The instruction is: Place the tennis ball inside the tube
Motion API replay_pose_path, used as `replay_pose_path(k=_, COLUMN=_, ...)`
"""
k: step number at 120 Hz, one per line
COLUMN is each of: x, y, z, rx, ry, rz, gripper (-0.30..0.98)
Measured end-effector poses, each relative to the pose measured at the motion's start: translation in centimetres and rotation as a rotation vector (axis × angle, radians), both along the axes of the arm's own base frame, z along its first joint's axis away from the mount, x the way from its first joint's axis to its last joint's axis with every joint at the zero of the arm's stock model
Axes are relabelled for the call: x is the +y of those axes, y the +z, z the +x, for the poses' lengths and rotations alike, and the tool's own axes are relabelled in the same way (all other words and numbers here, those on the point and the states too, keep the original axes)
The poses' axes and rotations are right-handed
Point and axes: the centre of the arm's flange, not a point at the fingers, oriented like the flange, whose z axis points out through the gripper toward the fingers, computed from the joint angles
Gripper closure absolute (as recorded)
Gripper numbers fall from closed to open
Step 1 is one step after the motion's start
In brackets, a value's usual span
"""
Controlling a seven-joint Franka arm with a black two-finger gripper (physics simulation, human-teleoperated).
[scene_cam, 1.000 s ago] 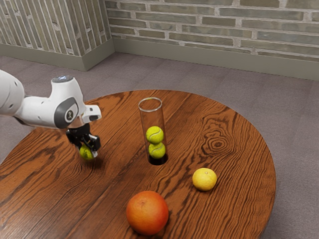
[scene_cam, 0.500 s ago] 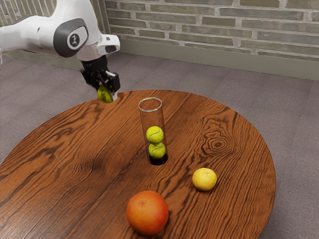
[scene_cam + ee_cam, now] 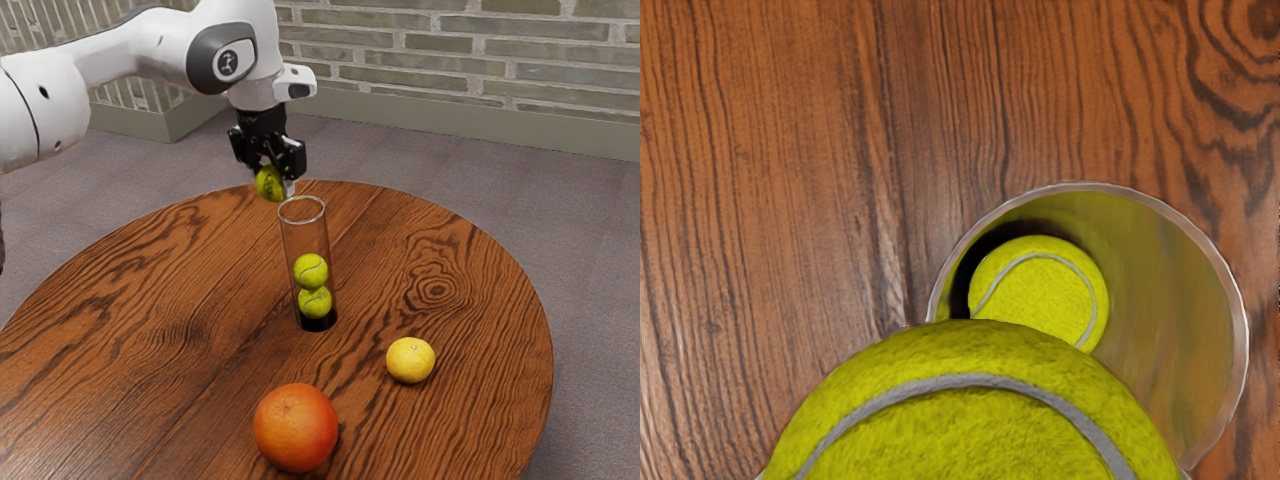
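Yellow-green felt is showing between the black two-finger gripper (image 3: pixel 273 180)'s fingers, which are closing on the fuzzy tennis ball (image 3: pixel 268 184) from two sides. The ball is hanging near the rim of the clear cylindrical tube (image 3: pixel 288 238), toward the exterior view's left. In the wrist view, it is overlapping part of that round edge, while the open mouth is showing beyond it. Inside the upright tube, an upper yellow-green ball (image 3: pixel 311 271) is resting on a lower yellow-green ball (image 3: pixel 315 302), leaving room beneath the rim. The round orange fruit (image 3: pixel 296 428) and small yellow citrus fruit (image 3: pixel 410 360) are sitting apart from the tube on the round brown wooden table (image 3: pixel 190 370).
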Motion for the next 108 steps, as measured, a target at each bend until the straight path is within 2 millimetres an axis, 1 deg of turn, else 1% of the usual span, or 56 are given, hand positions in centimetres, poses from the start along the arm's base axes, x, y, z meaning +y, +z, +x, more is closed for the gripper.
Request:
replay_pose_path(k=12, x=-0.1, y=-0.8, z=1.0, rx=0.010, ry=0.013, rz=0.000, gripper=0.33)
replay_pose_path(k=21, x=-0.3, y=-0.9, z=1.6, rx=0.006, ry=0.020, rz=-0.003, gripper=0.32)
replay_pose_path(k=32, x=-1.4, y=-0.8, z=1.6, rx=0.005, ry=0.016, rz=-0.005, gripper=0.30)
replay_pose_path(k=42, x=-2.3, y=-1.1, z=1.3, rx=0.018, ry=0.012, rz=-0.009, gripper=0.29)
replay_pose_path(k=56, x=-3.0, y=-1.5, z=1.4, rx=0.029, ry=0.014, rz=-0.017, gripper=0.19)
replay_pose_path(k=76, x=-2.9, y=-1.7, z=1.2, rx=0.038, ry=0.027, rz=-0.017, gripper=0.08)
replay_pose_path(k=82, x=-2.7, y=-1.4, z=-0.1, rx=0.052, ry=0.034, rz=-0.009, gripper=0.07)
replay_pose_path(k=88, x=-1.9, y=-0.7, z=-2.4, rx=0.071, ry=0.050, rz=-0.008, gripper=0.05)
replay_pose_path(k=94, x=-1.8, y=1.0, z=-5.3, rx=0.070, ry=0.054, rz=-0.005, gripper=0.04)
replay_pose_path(k=97, x=-1.8, y=2.0, z=-6.4, rx=0.066, ry=0.053, rz=-0.007, gripper=0.04)
replay_pose_path(k=102, x=-1.8, y=3.6, z=-7.7, rx=0.057, ry=0.051, rz=-0.020, gripper=0.03)
replay_pose_path(k=108, x=-1.5, y=5.7, z=-8.7, rx=0.036, ry=0.051, rz=-0.036, gripper=0.02)
